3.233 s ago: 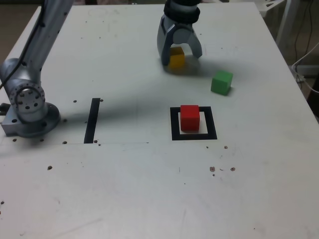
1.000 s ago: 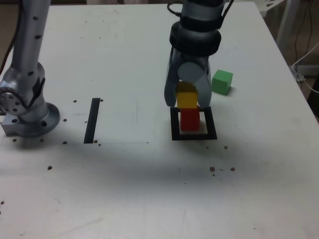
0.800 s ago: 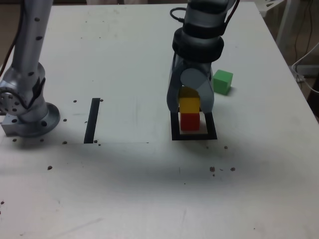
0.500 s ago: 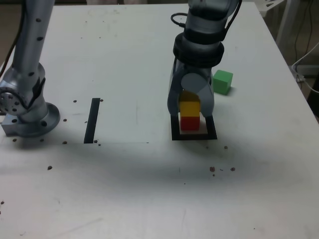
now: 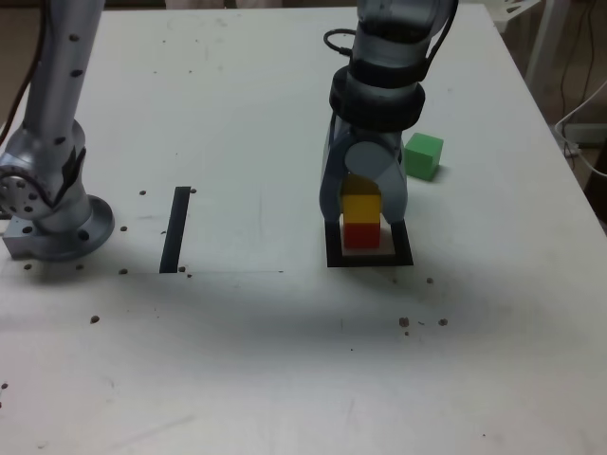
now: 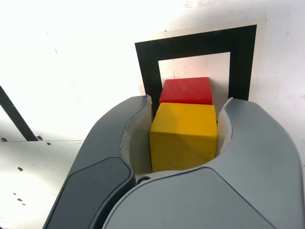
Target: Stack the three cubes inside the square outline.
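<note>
The yellow cube (image 6: 183,136) is held between the two fingers of the gripper (image 6: 177,125), which is closed down to the cube's width. In the exterior view, the cube is seen directly above the red cube (image 5: 361,235); whether the two are touching cannot be told. The red cube is set within the square outline (image 6: 200,44), its top partly covered by the yellow one in the wrist view. The outline's black border is seen around it, with some of the white centre left visible. The green cube (image 5: 423,156) is placed outside the outline, behind it and toward the exterior view's right, near the gripper but not held. Well apart, toward the exterior view's left, the straight black strip (image 5: 175,229) is seen on the white table (image 5: 256,370), between the arm's base (image 5: 62,232) and the outline.
</note>
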